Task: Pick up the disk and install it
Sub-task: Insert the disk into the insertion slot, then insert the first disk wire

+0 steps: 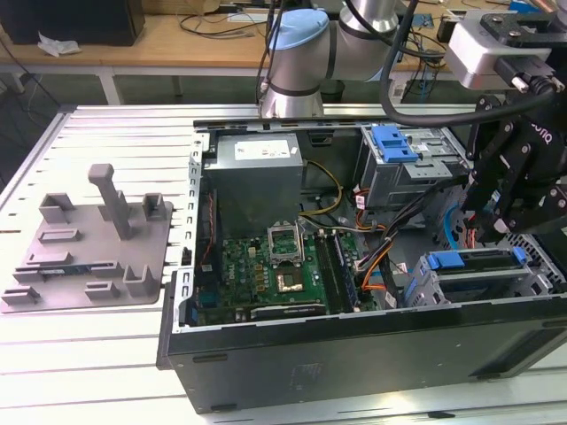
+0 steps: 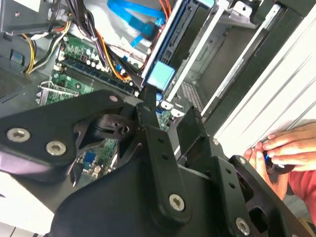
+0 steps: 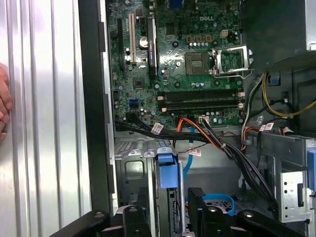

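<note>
Open, empty jaws poised over the disk point(image 1: 483, 266) in its bay.
Exterior view: slotted into the drive cage point(image 1: 415, 288) at the exterior view's right end of the computer case point(image 1: 354, 354), just under the gripper point(image 1: 507, 226). Second wrist view: end of the drive cage between the spread jaws, blue end of the disk point(image 2: 161, 75) just beyond. First wrist view: edge-on in the gap between them. Probably dense, rigid, shock-sensitive; best taken across the carrier's side rails, not the label face.

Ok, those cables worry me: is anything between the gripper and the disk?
Nothing visible. The open gripper hangs directly over the disk in its bay; the blue cable and black cable bundle run beside it, not between them.
</note>
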Controlling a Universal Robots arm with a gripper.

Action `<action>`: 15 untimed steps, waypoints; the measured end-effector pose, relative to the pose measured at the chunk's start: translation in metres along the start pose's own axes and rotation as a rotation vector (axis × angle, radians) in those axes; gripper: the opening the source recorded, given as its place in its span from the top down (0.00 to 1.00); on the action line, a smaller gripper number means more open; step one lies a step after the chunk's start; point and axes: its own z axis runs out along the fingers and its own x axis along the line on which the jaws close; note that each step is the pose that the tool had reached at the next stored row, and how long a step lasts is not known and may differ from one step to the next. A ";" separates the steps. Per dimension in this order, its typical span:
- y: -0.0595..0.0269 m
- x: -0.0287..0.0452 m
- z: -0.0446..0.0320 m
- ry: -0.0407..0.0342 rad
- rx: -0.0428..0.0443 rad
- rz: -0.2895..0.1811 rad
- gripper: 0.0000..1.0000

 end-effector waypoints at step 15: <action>0.0000 0.0000 0.0000 0.0001 0.0013 0.000 0.55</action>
